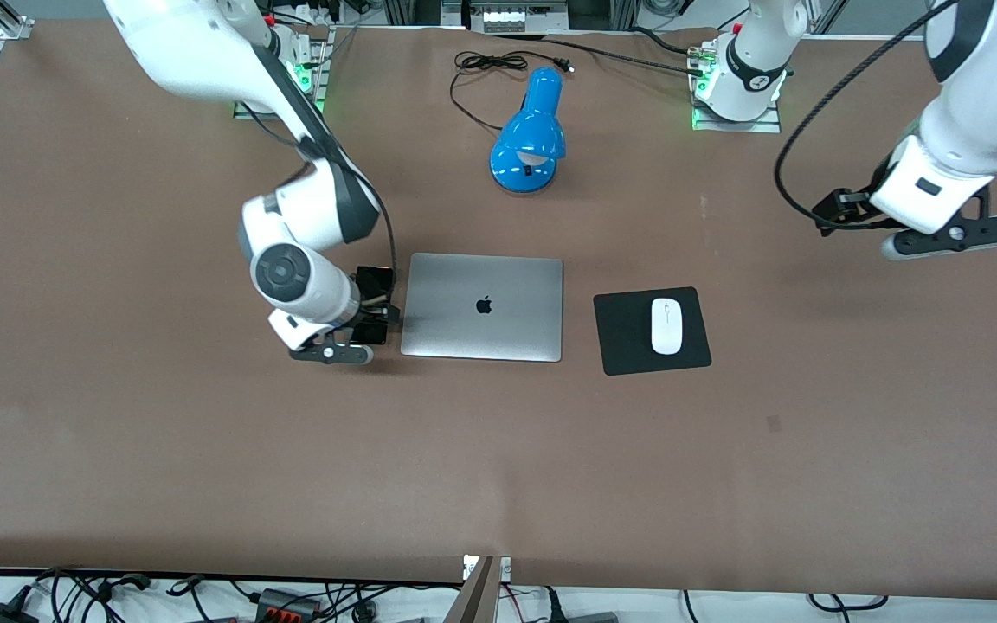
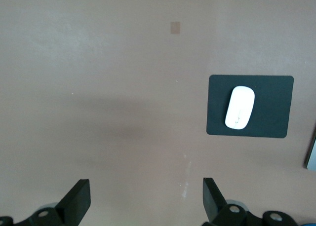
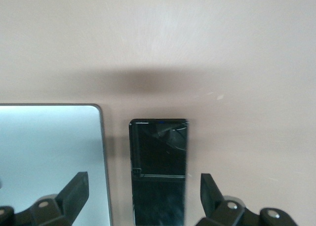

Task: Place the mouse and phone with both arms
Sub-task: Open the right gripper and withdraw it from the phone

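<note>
The white mouse [image 1: 666, 325] lies on a black mouse pad [image 1: 622, 337], beside the closed laptop toward the left arm's end. It also shows in the left wrist view [image 2: 240, 107]. The black phone [image 3: 159, 167] lies flat on the table alongside the laptop's edge, toward the right arm's end. My right gripper [image 1: 375, 307] hangs low over the phone, open, with a finger [image 3: 74, 191] on each side of it and not touching it [image 3: 143, 194]. My left gripper [image 1: 953, 235] is open and empty [image 2: 145, 201], up over bare table toward the left arm's end.
A closed silver laptop [image 1: 482, 306] lies mid-table; its edge [image 3: 49, 157] is close to the right gripper's finger. A blue desk lamp [image 1: 530, 138] with a black cord lies farther from the front camera than the laptop. The brown table [image 1: 498, 467] is bare nearer the camera.
</note>
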{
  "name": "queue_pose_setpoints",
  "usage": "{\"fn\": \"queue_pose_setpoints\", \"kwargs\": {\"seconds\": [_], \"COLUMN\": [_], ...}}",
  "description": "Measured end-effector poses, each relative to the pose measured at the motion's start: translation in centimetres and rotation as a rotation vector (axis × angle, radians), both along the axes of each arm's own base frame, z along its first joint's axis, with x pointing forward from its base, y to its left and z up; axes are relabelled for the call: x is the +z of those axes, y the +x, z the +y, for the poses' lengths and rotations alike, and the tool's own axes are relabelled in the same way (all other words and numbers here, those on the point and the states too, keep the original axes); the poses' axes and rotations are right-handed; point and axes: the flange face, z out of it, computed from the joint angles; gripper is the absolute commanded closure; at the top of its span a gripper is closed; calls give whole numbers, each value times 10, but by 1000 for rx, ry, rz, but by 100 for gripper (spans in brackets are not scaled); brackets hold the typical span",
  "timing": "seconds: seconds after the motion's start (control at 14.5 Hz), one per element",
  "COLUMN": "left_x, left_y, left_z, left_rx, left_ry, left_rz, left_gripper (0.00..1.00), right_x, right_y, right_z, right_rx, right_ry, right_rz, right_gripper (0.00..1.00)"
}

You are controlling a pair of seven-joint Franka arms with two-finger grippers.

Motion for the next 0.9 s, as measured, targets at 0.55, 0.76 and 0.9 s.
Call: {"fn": "queue_pose_setpoints", "kwargs": {"seconds": [0.55, 0.76, 0.9], "left_x": [14, 15, 14], "left_y": [3, 5, 8], "left_z": [0, 0, 17], "left_rx": [-4, -3, 44], "left_ry": [-36, -40, -91], "left_rz": [-58, -84, -93], "left_gripper": [0, 0, 0], "right_x": [204, 233, 255], "right_y": [63, 69, 64], "right_z": [-153, -215, -254], "right_rx": [-12, -89, -99], "right_ry": [1, 4, 3], "right_rz": [-63, -110, -142], "right_gripper": [0, 0, 0]}}
